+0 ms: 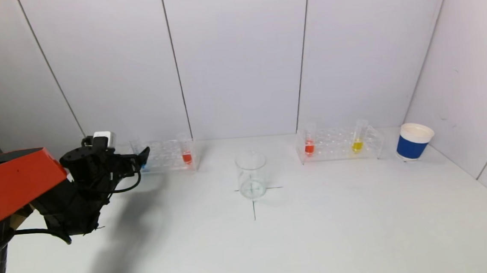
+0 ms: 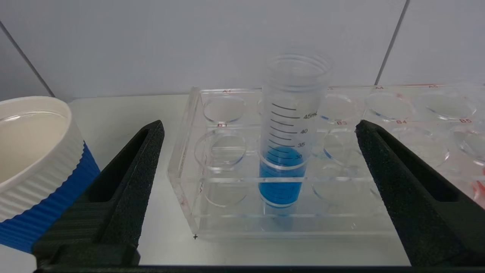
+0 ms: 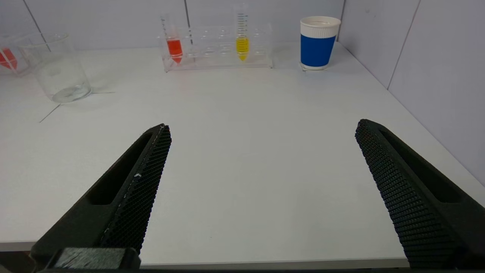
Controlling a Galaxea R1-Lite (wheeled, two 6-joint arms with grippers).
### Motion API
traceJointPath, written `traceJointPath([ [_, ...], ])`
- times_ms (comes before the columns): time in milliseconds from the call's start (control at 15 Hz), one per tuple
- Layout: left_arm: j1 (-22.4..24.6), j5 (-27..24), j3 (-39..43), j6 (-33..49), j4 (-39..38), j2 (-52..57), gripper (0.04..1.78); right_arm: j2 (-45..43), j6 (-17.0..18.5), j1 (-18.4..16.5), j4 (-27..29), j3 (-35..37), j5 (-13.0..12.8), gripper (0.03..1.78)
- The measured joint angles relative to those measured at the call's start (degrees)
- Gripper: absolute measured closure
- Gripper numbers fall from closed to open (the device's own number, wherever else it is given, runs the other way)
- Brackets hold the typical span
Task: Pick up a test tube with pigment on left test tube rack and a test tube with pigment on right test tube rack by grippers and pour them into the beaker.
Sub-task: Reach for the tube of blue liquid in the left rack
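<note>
Two racks flank the empty beaker (image 1: 251, 174). Spread wide, the left gripper (image 2: 259, 132) faces the blue test tube (image 2: 286, 151) standing upright in the left rack (image 2: 189, 167), not touching it. Also spread and empty, the right gripper (image 3: 261, 132) hangs over the table's near edge, well apart from the right rack (image 3: 218, 47) holding the red tube (image 3: 174, 47) and the yellow tube (image 3: 242, 43).

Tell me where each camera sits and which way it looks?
Head view: up on the robot's head, looking down at the table and beaker; the left arm's open left tool shows.
Left wrist view: on the left arm, facing the blue tube in its rack.
Right wrist view: on the right arm, behind the open right tool, facing the right rack, also seen from the head.
</note>
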State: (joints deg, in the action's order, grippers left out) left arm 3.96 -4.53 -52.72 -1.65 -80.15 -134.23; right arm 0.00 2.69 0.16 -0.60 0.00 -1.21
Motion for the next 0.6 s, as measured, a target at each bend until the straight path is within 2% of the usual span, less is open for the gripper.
traceJointPath([
  [600, -0.9, 0.2, -4.3, -1.1, 2.8, -0.4, 0.06, 0.0, 0.0, 0.0, 0.0, 0.0, 0.0, 0.04],
])
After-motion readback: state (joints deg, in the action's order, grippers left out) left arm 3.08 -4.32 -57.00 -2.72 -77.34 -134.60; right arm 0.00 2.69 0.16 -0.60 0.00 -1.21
